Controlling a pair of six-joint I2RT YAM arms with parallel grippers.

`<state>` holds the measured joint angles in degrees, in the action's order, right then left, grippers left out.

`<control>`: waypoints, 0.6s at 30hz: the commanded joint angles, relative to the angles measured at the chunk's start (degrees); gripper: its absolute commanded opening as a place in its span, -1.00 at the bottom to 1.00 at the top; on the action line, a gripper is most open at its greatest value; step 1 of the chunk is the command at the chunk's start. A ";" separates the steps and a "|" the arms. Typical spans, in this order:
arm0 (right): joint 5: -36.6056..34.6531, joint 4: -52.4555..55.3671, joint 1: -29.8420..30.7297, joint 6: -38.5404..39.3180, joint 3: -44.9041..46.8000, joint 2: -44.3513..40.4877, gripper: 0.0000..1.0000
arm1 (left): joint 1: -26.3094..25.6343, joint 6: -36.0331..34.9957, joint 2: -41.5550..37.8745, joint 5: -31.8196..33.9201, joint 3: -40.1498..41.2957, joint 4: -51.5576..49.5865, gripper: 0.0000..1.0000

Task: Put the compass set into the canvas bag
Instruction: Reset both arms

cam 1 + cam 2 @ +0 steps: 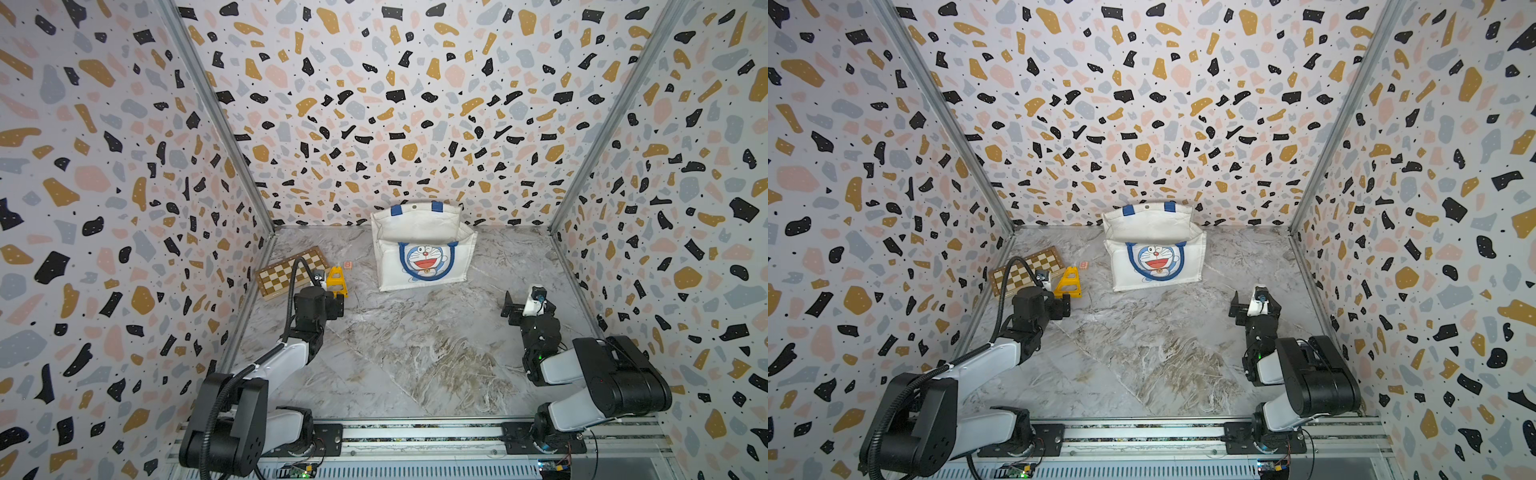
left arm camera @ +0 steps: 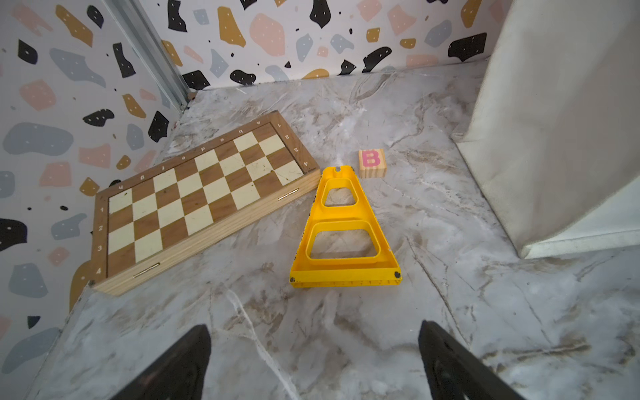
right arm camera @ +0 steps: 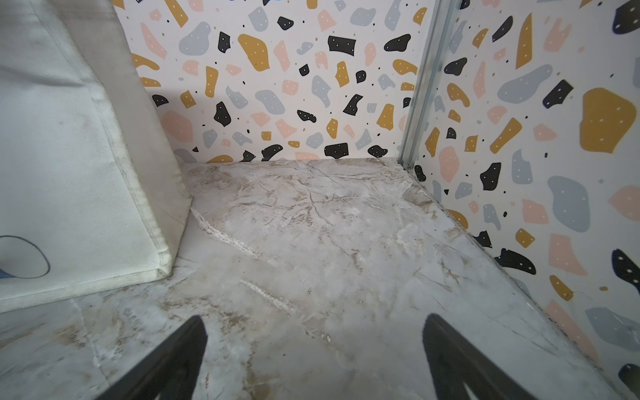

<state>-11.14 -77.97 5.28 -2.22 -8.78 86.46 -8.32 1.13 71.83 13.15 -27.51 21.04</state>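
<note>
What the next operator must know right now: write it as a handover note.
Left gripper: open, empty, just short of the compass set.
Right gripper: open, empty, apart from the bag.
Compass set: flat on the table beside the chessboard and B block.
Bag: upright, mouth open, nothing visible inside.
Done: nothing; set not yet grasped.
Left: grasp the set, put it in the bag.

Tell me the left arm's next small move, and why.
Probably ease the left gripper forward and down over the wide end of the yellow compass set. Its jaws stand open and empty, and the set lies flat on the table just ahead, beside the folded chessboard, not yet in the canvas bag.
</note>
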 commanded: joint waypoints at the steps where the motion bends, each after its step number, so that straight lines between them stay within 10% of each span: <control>1: -0.52 -0.34 0.26 0.64 -0.74 -0.24 0.98 | 0.32 1.28 -0.45 8.01 -1.23 -1.99 0.89; 11: -0.51 -0.34 0.27 0.68 -0.76 -0.20 0.98 | 5.33 -5.40 14.04 -2.97 13.33 42.82 0.99; 18: -0.60 -0.34 0.32 0.69 -0.85 -0.23 0.98 | 9.99 -0.63 11.76 -7.82 5.22 22.95 0.99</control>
<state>-11.18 -77.97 5.28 -2.22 -8.78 86.46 -0.62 -1.80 84.75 9.30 -19.44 43.79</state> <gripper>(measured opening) 0.990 0.990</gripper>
